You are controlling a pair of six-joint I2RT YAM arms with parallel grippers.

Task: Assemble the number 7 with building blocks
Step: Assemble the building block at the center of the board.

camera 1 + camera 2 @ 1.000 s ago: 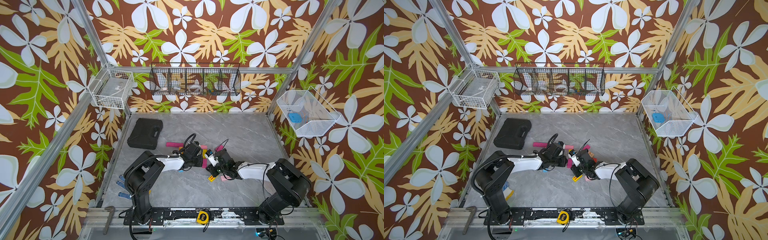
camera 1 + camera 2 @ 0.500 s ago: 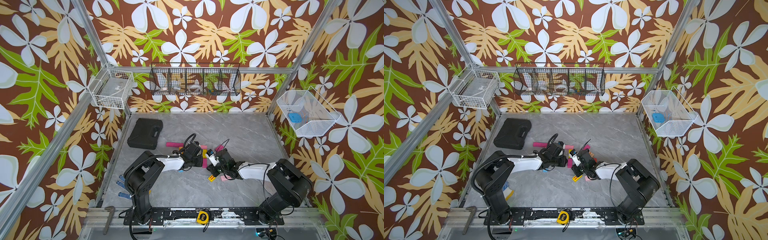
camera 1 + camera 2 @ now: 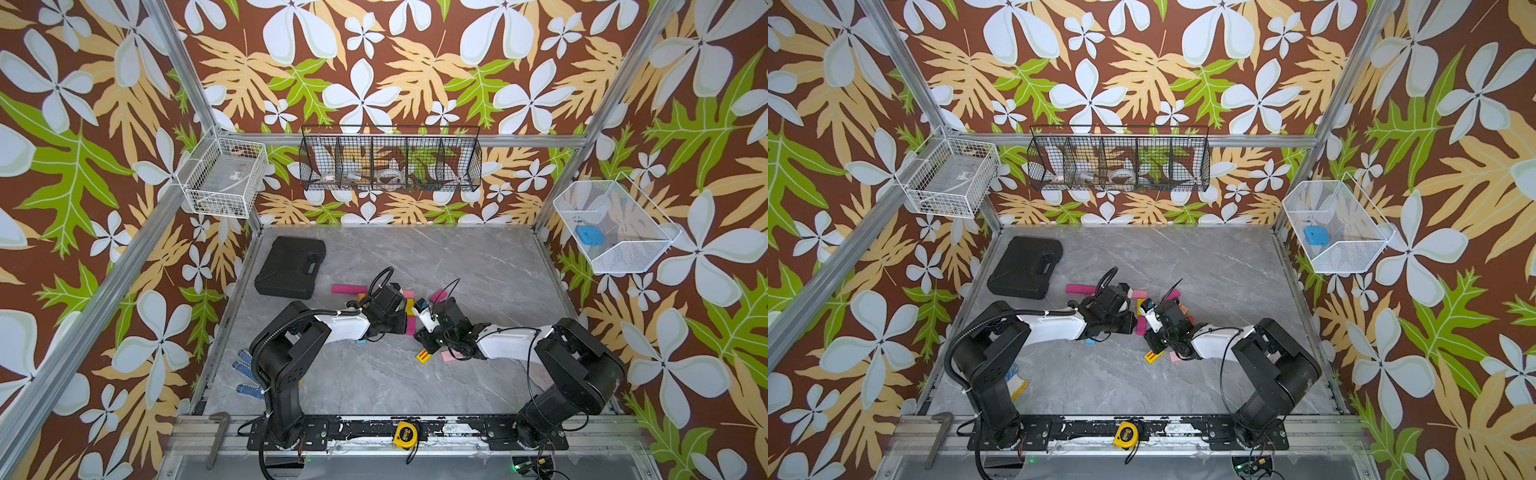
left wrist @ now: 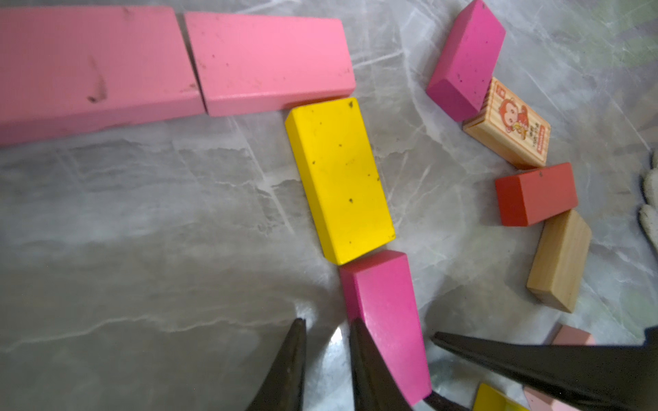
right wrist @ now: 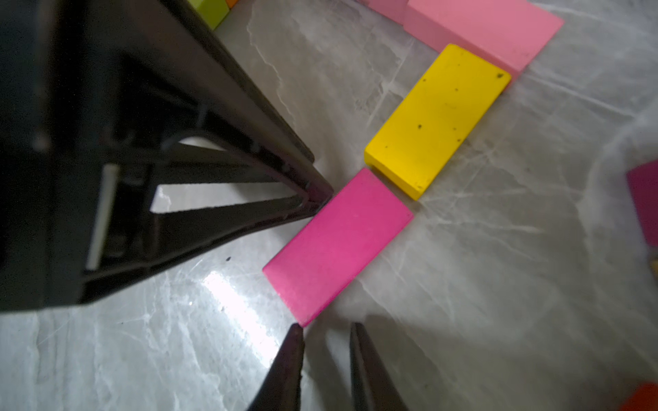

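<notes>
Looking down in both top views, find the grey table (image 3: pixel 457 257). Find the left arm (image 3: pixel 340 326) and the right arm (image 3: pixel 507 347) stretched low toward its middle. Locate a black case (image 3: pixel 291 268) lying flat at the far left corner.

Read the left gripper (image 4: pixel 327 322) as barely parted: narrow gap, bare table between the fingers, nothing gripped. Note one finger (image 4: pixel 359 352) set against the long side of the magenta block (image 4: pixel 384 320). Read the right gripper (image 5: pixel 325 325) likewise as slightly parted and empty, tips just beside a corner of the same magenta block. Cannot confirm contact there.

Locate a yellow tape measure (image 3: pixel 406 434) on the front rail, well apart from the blocks.

Trace the figure at the table's middle, all pieces flat:
- a first pink block (image 4: pixel 89 67) and a second pink block (image 4: pixel 270 60), end to end as the top bar;
- a yellow block (image 4: pixel 340 178), running toward the front edge from the bar's right end and touching the second pink block;
- the magenta block, meeting the yellow block's near end at a corner.

Locate loose pieces to the right of the figure: a second magenta block (image 4: pixel 466 60) touching a printed wooden block (image 4: pixel 509 131), then a red block (image 4: pixel 537 194) just beside a plain wooden block (image 4: pixel 559 261). Find, in a top view, a striped yellow block (image 3: pixel 424 356) near the right arm's wrist.
</notes>
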